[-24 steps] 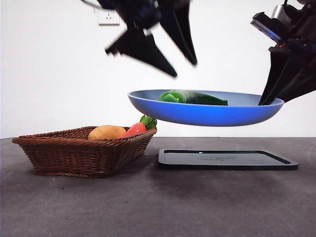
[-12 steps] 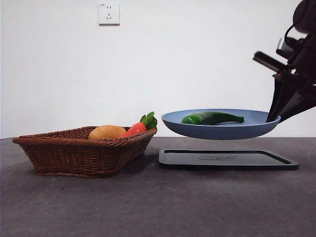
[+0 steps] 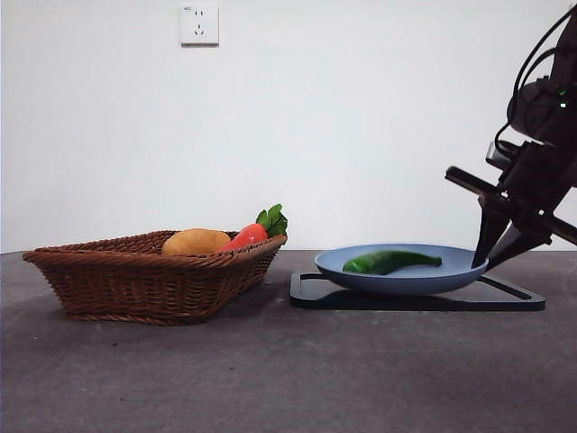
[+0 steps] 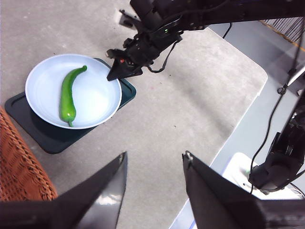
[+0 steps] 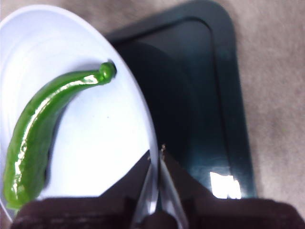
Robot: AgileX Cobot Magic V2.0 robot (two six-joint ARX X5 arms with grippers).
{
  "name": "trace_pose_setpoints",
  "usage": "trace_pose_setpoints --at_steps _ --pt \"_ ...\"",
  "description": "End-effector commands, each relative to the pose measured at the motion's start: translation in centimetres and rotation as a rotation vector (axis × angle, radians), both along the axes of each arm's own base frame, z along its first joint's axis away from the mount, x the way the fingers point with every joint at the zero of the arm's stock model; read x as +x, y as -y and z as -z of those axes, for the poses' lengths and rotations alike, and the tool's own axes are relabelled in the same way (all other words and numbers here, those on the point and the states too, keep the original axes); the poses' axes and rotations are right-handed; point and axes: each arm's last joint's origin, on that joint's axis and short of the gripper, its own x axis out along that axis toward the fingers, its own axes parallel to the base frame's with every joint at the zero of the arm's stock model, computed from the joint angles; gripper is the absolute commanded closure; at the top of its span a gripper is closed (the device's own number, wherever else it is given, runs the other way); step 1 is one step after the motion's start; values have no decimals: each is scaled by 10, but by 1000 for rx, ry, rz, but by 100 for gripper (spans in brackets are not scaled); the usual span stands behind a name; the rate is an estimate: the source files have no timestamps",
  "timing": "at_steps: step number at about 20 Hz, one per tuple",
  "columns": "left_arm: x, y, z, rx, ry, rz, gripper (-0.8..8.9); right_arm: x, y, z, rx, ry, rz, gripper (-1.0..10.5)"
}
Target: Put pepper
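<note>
One pepper (image 3: 389, 262) lies in the one blue plate (image 3: 455, 277), lengthwise across it, stem end toward the basket side in the front view. Plate sits on the one black tray (image 3: 514, 298), which lies flat on the grey counter (image 3: 270, 370); from the left wrist view the plate covers most of the tray and overhangs its edge. Right end effector (image 5: 156, 157) is pinching the plate rim, jaws pressed together on either side of it; in the front view it comes down from the right edge onto the plate's right rim. Left end effector (image 4: 155, 167) is spread, holding nothing, high above the counter and well apart from the plate; not visible in the front view. One wicker basket (image 3: 135, 280) stands left of the tray, close to it but whether they touch I can't tell. In the basket: one tan potato-like lump (image 3: 195, 242) and one carrot (image 3: 248, 235) with green leaves, side by side at the right end. One wall socket (image 3: 199, 24) on the white wall behind.
</note>
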Motion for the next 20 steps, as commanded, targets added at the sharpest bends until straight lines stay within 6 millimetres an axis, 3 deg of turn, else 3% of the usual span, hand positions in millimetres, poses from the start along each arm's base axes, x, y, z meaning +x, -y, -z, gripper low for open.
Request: trace_pose_setpoints --at_steps 1,6,12,16,20 --pt "0 2 -6 -10 26 11 604 8 0 7 7 2 3 941" --pt "-1 2 -6 -9 24 11 604 9 0 15 4 -17 -2 928" --pt "0 1 -5 4 26 -6 604 5 6 4 -7 -5 -13 749" --pt "0 0 -3 35 26 -40 605 -16 14 -43 -38 64 -46 750" --pt "1 -2 -2 75 55 -63 608 -67 12 -114 -79 155 -133 751"
